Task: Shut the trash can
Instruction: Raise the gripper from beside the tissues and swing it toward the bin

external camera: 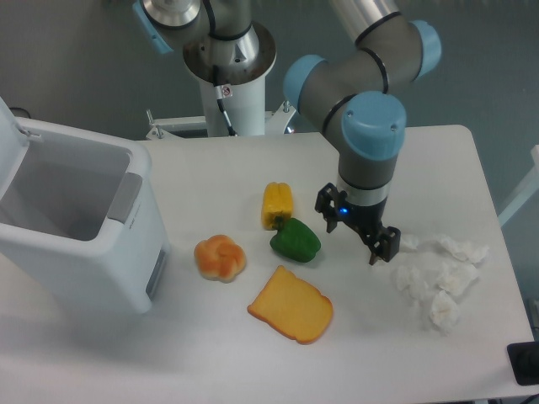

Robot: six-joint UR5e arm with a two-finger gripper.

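My gripper (360, 232) hung apart-fingered, empty, beside green pepper (296, 241). Bin (101, 252) stood far left, lid (10, 126) upright, open; task unstarted.

Green pepper (295, 241), yellow pepper (277, 204) and bun (220, 257) lie right of the trash can (80, 252).

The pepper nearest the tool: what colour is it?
Green; the one behind it is yellow. Clear in the fixed camera view.

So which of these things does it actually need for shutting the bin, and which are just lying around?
Needed:
trash can, lid up
gripper

Just lying about:
yellow pepper
green pepper
bread roll
toast slice
crumpled tissue
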